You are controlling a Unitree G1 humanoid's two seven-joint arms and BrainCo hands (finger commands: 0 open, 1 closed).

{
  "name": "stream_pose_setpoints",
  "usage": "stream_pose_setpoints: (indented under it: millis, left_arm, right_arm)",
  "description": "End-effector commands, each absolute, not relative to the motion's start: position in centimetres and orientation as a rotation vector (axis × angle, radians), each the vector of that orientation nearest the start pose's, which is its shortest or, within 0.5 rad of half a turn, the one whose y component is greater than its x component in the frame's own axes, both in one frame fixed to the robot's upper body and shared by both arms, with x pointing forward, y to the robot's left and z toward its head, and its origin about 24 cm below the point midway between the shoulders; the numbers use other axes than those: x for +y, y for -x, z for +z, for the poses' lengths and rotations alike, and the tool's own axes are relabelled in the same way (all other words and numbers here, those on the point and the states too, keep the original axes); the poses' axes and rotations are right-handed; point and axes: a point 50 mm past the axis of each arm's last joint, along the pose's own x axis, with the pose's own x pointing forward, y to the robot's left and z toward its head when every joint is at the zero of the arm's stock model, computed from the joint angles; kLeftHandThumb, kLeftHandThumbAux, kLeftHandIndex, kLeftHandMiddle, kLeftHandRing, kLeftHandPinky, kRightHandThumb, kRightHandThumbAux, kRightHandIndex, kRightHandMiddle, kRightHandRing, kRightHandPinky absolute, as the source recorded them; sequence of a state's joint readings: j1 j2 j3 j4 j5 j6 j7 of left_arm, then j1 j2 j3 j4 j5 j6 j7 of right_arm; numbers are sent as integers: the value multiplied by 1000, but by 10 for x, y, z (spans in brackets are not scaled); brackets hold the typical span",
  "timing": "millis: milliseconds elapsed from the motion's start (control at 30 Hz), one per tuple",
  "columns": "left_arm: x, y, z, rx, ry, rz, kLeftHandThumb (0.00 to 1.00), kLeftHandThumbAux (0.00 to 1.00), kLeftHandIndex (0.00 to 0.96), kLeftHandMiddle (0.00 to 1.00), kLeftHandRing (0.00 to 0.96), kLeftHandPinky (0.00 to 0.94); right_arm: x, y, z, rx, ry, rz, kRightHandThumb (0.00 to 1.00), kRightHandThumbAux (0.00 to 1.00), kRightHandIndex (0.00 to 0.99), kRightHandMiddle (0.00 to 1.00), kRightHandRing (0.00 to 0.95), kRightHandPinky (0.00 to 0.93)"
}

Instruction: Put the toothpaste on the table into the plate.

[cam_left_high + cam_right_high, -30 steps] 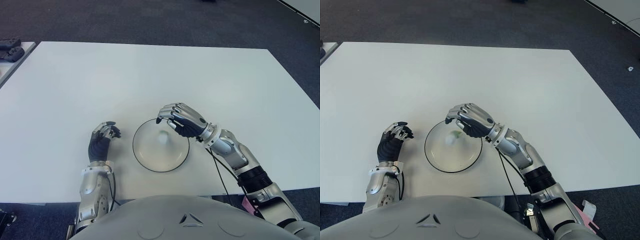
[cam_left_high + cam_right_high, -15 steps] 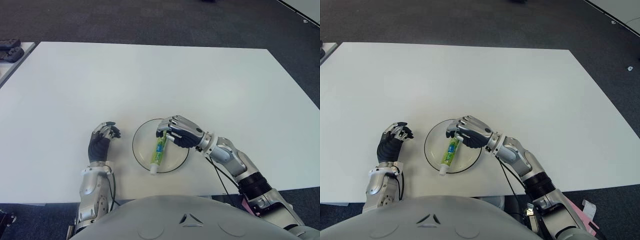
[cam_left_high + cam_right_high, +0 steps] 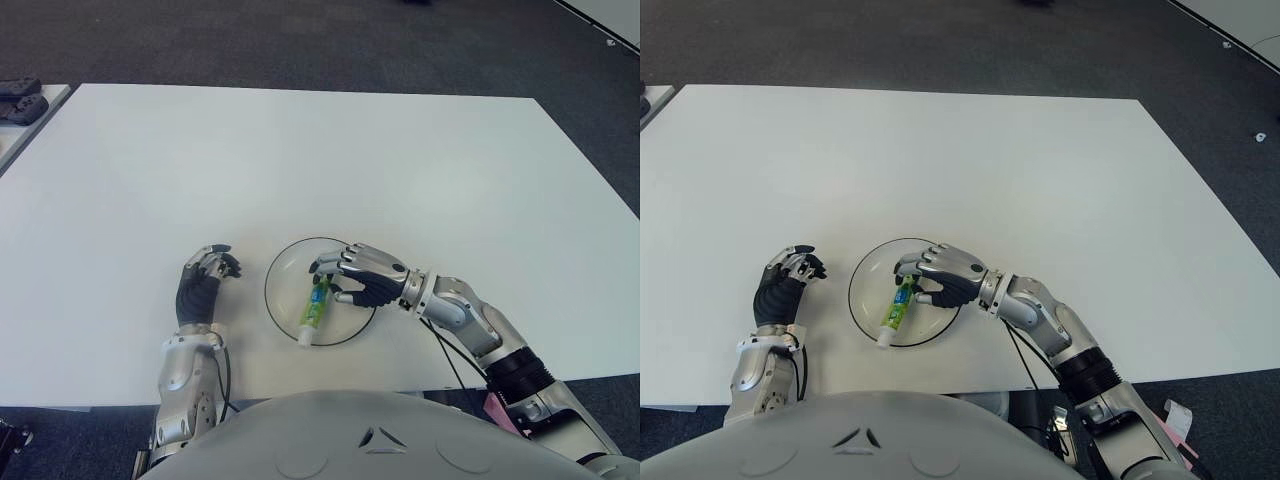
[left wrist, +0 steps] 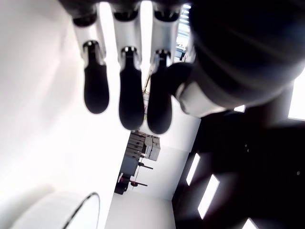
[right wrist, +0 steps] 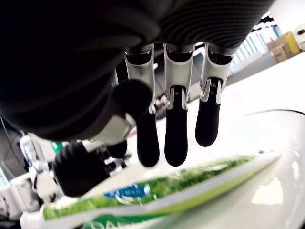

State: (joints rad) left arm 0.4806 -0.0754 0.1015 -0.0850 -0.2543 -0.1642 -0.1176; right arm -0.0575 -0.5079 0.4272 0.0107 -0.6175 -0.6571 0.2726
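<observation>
Toothpaste (image 3: 315, 310) lies inside the plate (image 3: 283, 270), its cap end over the near rim. The right hand (image 3: 360, 280) hovers just above the tube, fingers (image 5: 176, 129) extended and off it, holding nothing. The left hand (image 3: 205, 280), loosely curled and empty, shows left of the plate. Placement looks done; next, the right hand should withdraw without nudging the tube.

Worktop (image 3: 300, 150): smooth, matt white, laminate-like. Plate (image 3: 283, 305): glossy white, apparently ceramic, thin dark rim. Toothpaste (image 3: 316, 305): soft plastic tube, shiny green-and-white print, white cap. Right hand (image 3: 362, 280) and left hand (image 3: 205, 277): silver metal shells, dark ribbed palms, silver metal joints, rubbery black fingertips (image 5: 175, 150). Floor (image 3: 300, 40): dark, rough carpet.
</observation>
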Motion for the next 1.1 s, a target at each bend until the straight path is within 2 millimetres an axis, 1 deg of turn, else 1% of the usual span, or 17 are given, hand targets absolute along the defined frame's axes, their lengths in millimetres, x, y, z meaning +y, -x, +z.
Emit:
stream_pose_setpoints:
  millis: [33,133,200,333,433,567,633,733,767,833,967,1000,1033,1100]
  left_arm:
    - [186,-138,-20,204,261,198,708,718,435,582,575,545]
    - [186,-138,-20,199,262,193,708,719,435,587,578,551]
    - [187,-138,-20,199,268,191,709,718,435,587,578,551]
    - [187,-138,-21,203,275,193,711,718,435,584,572,544]
    - [187,-138,-22,210,273,199,712,718,436,581,570,544]
    - [187,-139,-22,215,266,205,713,718,436,581,571,545]
    - [187,-139,-22,218,265,207,713,718,436,583,573,547]
    - [187,-139,-22,221,270,212,712,718,436,581,569,541]
    - [188,-139,-22,224,274,218,712,718,436,580,568,540]
    - [188,-139,-22,227,278,225,712,718,435,578,568,542]
    - [188,-140,-22,229,279,229,711,718,435,578,570,548]
    - [188,-140,-22,230,276,231,711,717,435,579,573,552]
    - [188,-140,-22,231,274,232,711,717,435,581,575,551]
    - [188,-140,-22,234,270,233,711,717,435,582,577,551]
  right_arm:
    - [-108,-208,46,-500,1105,1009,534,533,47,85,163,242]
    - [-108,-208,48,-499,1108,996,478,539,15,30,108,200]
    - [-109,-208,50,-502,1103,987,423,534,7,15,76,159]
    - [-112,-206,57,-500,1073,973,333,538,1,3,21,112]
    - [-112,-206,56,-481,1063,976,309,554,0,0,7,98]
    - [-113,-206,57,-467,1042,951,305,584,0,0,1,102]
    - [-113,-207,58,-459,1016,920,301,624,0,0,0,83]
    - [-115,-208,59,-440,961,874,243,688,0,0,0,65]
    - [-115,-208,60,-433,900,830,234,696,0,0,0,65]
    - [-116,-209,60,-421,806,763,177,741,0,16,20,80]
    - [-118,-211,60,-397,621,651,122,786,11,54,55,116]
    - [-118,-211,60,-391,557,615,109,799,33,79,81,154]
    - [-118,-211,60,-387,519,594,98,814,65,119,131,207]
    - [-119,-211,60,-377,446,565,86,828,92,153,176,254]
